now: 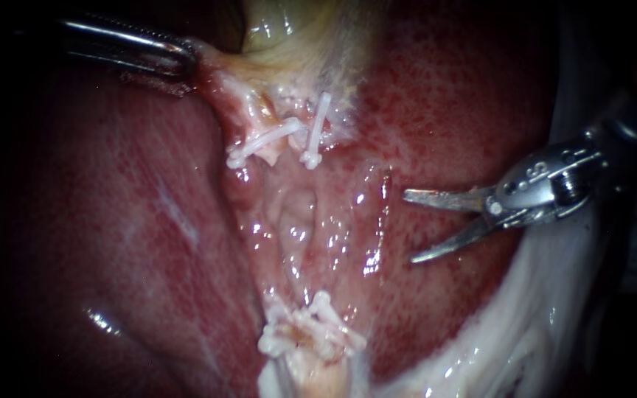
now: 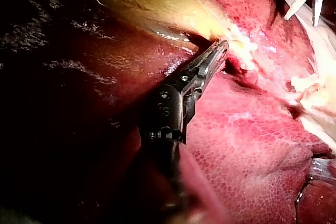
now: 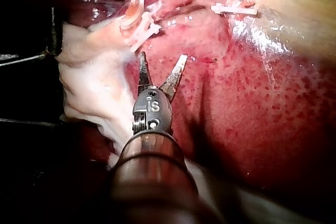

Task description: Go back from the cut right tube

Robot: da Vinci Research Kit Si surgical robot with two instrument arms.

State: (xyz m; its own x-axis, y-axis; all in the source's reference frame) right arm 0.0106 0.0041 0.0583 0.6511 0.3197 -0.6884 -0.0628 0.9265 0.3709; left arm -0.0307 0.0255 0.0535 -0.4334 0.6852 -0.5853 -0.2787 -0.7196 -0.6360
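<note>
My right instrument (image 1: pixel 409 227) comes in from the right with two thin blades standing open, nothing between them, over the liver (image 1: pixel 444 110) and to the right of the dissected bed. In the right wrist view its blades (image 3: pixel 161 62) gape just short of the clipped stump (image 3: pixel 137 22). White clips (image 1: pixel 310 140) sit on the upper tube stumps below the gallbladder (image 1: pixel 289 37); more clips (image 1: pixel 315 332) sit on the lower stumps. My left instrument (image 1: pixel 186 60) is shut on gallbladder tissue at the upper left; in the left wrist view its jaws (image 2: pixel 219 48) pinch the yellowish edge.
Whitish fatty tissue (image 1: pixel 525 324) lies along the lower right, under my right instrument's shaft. The liver lobe (image 1: pixel 112 243) fills the left side. The glistening bed (image 1: pixel 300 221) runs between the two clip groups.
</note>
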